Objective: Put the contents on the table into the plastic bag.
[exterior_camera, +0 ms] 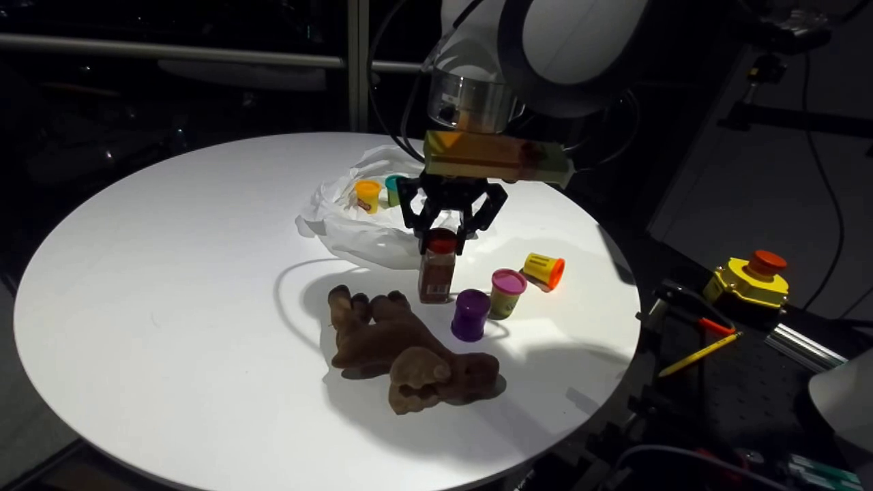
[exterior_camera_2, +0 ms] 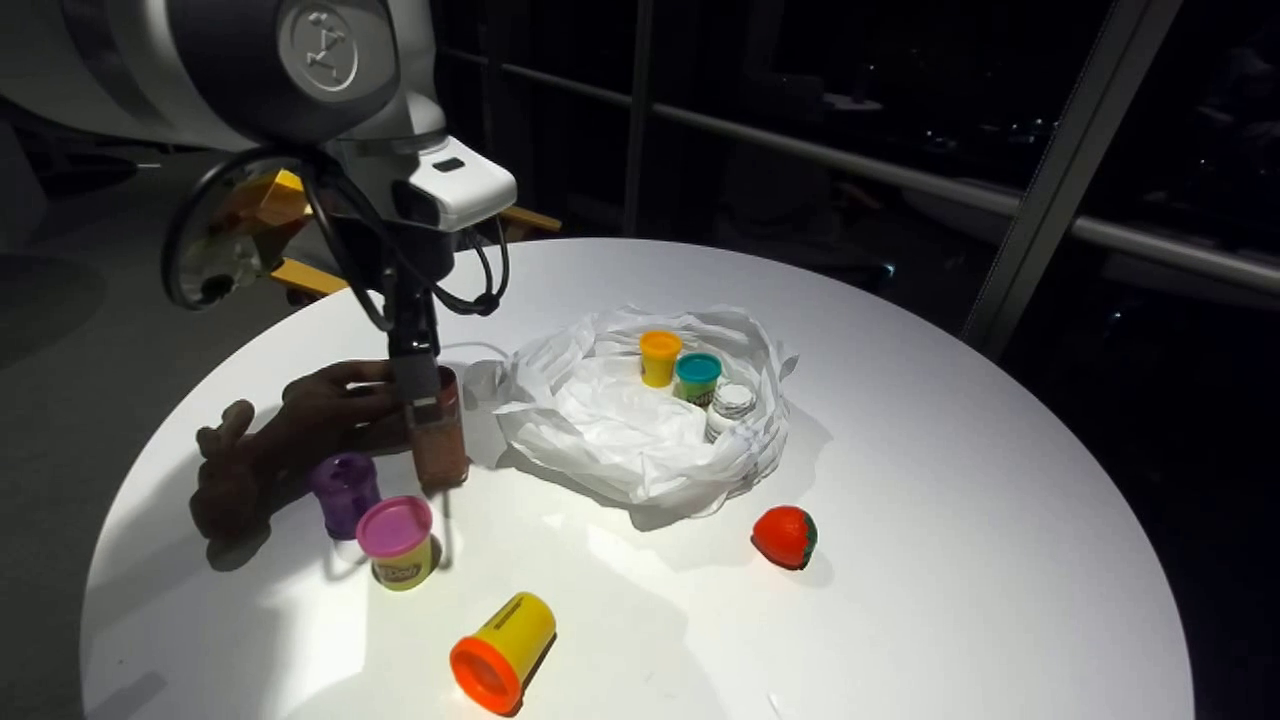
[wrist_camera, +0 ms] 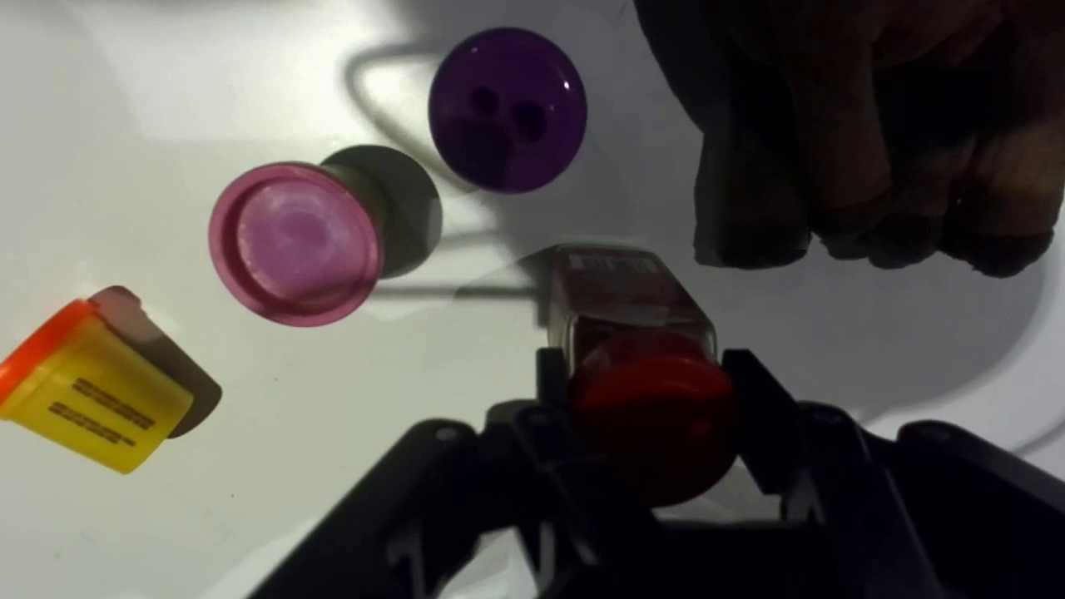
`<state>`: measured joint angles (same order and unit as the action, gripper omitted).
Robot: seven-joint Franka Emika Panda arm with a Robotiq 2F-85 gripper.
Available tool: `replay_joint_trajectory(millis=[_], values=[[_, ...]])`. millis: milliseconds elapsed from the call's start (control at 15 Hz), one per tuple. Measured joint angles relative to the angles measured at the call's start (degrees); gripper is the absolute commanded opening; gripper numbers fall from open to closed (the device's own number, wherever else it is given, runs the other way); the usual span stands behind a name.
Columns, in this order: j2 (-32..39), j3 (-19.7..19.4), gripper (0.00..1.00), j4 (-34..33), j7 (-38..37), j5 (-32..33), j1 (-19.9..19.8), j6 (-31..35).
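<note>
My gripper [exterior_camera: 442, 247] is shut on the red-lidded bottle [exterior_camera: 436, 279], one finger on each side of its lid in the wrist view [wrist_camera: 645, 370]. The bottle stands upright; whether its base touches the table is unclear. The open white plastic bag [exterior_camera_2: 610, 470] lies behind it, holding a yellow cup [exterior_camera_2: 659, 360], a teal-lidded cup [exterior_camera_2: 698, 372] and a white-lidded jar [exterior_camera_2: 733, 405]. On the table are a purple tub [exterior_camera: 470, 317], a pink-lidded cup [exterior_camera: 507, 293], a tipped yellow cup with orange lid [exterior_camera: 543, 270], a brown plush animal [exterior_camera: 399, 344] and a red strawberry [exterior_camera_2: 784, 537].
The round white table [exterior_camera: 170, 307] carries everything. The plush and the purple tub stand close to the bottle. Beyond the table edge are a yellow box with a red button [exterior_camera: 750, 281] and a yellow pencil [exterior_camera: 701, 354] on a dark bench.
</note>
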<state>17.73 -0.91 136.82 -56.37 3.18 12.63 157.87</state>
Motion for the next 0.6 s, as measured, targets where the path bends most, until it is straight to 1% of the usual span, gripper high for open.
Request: replay_joint_trajectory(millis=[267, 400, 600], values=[[-0.7, -1.6, 0.24, -0.1, -0.5, 1.7, 0.7, -1.0], [-2.2, -2.7, 0.24, -0.7, -2.0, 3.4, 1.4, -3.6], [-5.5, -2.8, 0.24, -3.3, -4.3, 3.3, 1.2, -9.1]])
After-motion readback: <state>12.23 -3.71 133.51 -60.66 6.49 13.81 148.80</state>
